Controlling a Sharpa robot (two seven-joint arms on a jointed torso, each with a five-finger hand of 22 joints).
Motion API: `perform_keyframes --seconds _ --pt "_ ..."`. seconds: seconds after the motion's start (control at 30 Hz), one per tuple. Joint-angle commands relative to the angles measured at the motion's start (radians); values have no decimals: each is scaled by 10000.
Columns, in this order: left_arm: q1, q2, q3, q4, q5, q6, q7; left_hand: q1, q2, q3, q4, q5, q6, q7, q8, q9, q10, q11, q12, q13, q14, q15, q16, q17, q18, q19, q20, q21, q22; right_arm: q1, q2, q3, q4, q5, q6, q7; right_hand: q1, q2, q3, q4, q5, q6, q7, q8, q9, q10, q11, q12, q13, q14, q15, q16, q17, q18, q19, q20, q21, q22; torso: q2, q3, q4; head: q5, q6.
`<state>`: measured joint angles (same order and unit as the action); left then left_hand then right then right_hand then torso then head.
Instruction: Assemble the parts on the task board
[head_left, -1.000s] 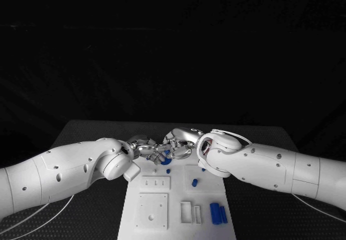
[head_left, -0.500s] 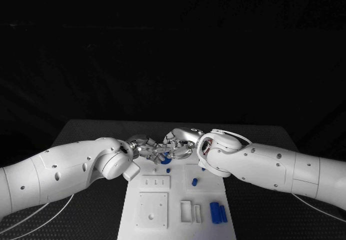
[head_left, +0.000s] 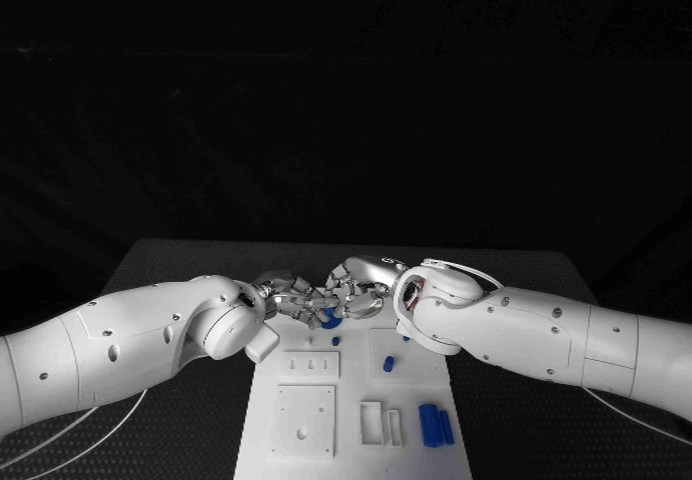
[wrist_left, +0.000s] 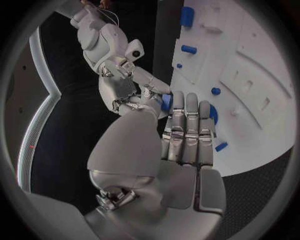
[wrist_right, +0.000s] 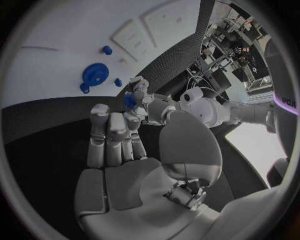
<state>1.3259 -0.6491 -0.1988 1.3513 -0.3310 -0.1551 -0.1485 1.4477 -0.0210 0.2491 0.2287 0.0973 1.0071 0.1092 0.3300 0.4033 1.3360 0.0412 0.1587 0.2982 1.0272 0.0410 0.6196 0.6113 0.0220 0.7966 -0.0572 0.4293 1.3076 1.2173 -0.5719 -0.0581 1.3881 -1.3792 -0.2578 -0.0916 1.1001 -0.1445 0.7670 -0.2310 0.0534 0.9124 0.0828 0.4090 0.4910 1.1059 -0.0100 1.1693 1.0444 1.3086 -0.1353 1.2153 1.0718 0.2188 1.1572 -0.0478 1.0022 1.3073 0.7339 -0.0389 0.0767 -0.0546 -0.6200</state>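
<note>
You are bringing both hands together over the far end of the task board (head_left: 353, 420); the left hand (head_left: 293, 298) and the right hand (head_left: 361, 290) are both pinching one small blue part (head_left: 330, 321); a mistimed release risks dropping it.

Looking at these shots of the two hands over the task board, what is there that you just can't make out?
- Small blue part between the hands: its shape, and which hand grips it; fingers cover it in every view.
- Round blue part on the task board: the left hand's fingers hide most of it in the left wrist view.
- The board's far end, head view: under both hands.
</note>
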Motion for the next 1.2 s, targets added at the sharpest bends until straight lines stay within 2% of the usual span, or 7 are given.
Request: perform_keyframes --seconds 0.03,0.33,0.4,0.5,0.63,0.83,1.2 --pt "47 53 53 56 155 153 351 84 32 79 -3 -72 179 -113 20 781 -35 3 47 22 -81 0 49 -12 6 -97 -2 -66 96 -62 25 -39 46 -13 226 96 -101 -29 41 -12 -42 1621 -103 33 8 -343 -266 53 -11 4 -56 8 14 430 15 -67 61 111 -1 0 1 -11 -6" --pt "36 64 53 36 230 191 344 -261 -42 134 178 -205 289 -145 39 856 57 -42 109 61 -5 -47 157 8 -31 -74 -44 -52 121 -69 15 -39 63 37 143 115 -116 -23 41 -21 -40 1630 -104 35 14 -336 -267 56 -11 8 -56 8 15 430 21 -67 63 111 0 6 3 -14 1" --pt "34 64 53 41 231 216 329 -645 -277 27 491 -410 294 -134 14 879 44 -39 109 68 -16 -48 179 0 -42 -51 -66 -30 141 -70 15 -39 60 37 130 111 -118 -22 42 -25 -39 1631 -105 36 16 -333 -268 57 -11 9 -56 9 15 430 22 -68 63 111 -3 5 -1 -14 4" --pt "34 64 53 40 231 259 257 -1279 -555 -120 641 -466 279 -109 -17 902 24 -16 104 72 -33 -35 192 -14 -66 -28 -48 -10 151 -71 10 -39 57 37 78 105 -120 -20 44 -30 -38 1634 -106 36 18 -330 -269 57 -11 11 -57 9 15 430 25 -68 63 110 2 6 -2 -13 2" --pt "30 64 53 32 183 349 137 -2198 -916 35 627 -471 245 -110 -66 939 -6 -20 96 78 -57 -54 203 -40 -15 -20 -75 -13 146 -73 2 -39 62 37 21 107 -123 -19 45 -33 -37 1635 -107 36 19 -328 -270 58 -11 12 -57 9 15 430 26 -69 63 110 -4 8 2 -13 -7" --pt "23 44 53 12 64 422 2 -2842 -1292 370 611 -468 197 -89 -112 996 -48 -4 92 91 -103 -34 208 -72 -1 -57 -56 5 174 -80 -25 -38 82 17 -19 92 -124 -17 49 -40 -36 1637 -108 36 21 -325 -271 58 -11 14 -58 9 15 430 28 -69 63 110 -1 9 9 -31 -48" --pt "18 20 53 22 7 561 -60 -2812 -1357 688 516 -465 209 -102 -104 1066 -34 -21 125 122 -105 -38 248 -71 2 -141 -48 25 201 -83 -39 -38 7 -9 -4 62 -124 -18 59 -55 -37 1640 -109 34 25 -320 -272 58 -12 17 -60 10 15 430 32 -71 63 109 3 5 5 -29 -48"
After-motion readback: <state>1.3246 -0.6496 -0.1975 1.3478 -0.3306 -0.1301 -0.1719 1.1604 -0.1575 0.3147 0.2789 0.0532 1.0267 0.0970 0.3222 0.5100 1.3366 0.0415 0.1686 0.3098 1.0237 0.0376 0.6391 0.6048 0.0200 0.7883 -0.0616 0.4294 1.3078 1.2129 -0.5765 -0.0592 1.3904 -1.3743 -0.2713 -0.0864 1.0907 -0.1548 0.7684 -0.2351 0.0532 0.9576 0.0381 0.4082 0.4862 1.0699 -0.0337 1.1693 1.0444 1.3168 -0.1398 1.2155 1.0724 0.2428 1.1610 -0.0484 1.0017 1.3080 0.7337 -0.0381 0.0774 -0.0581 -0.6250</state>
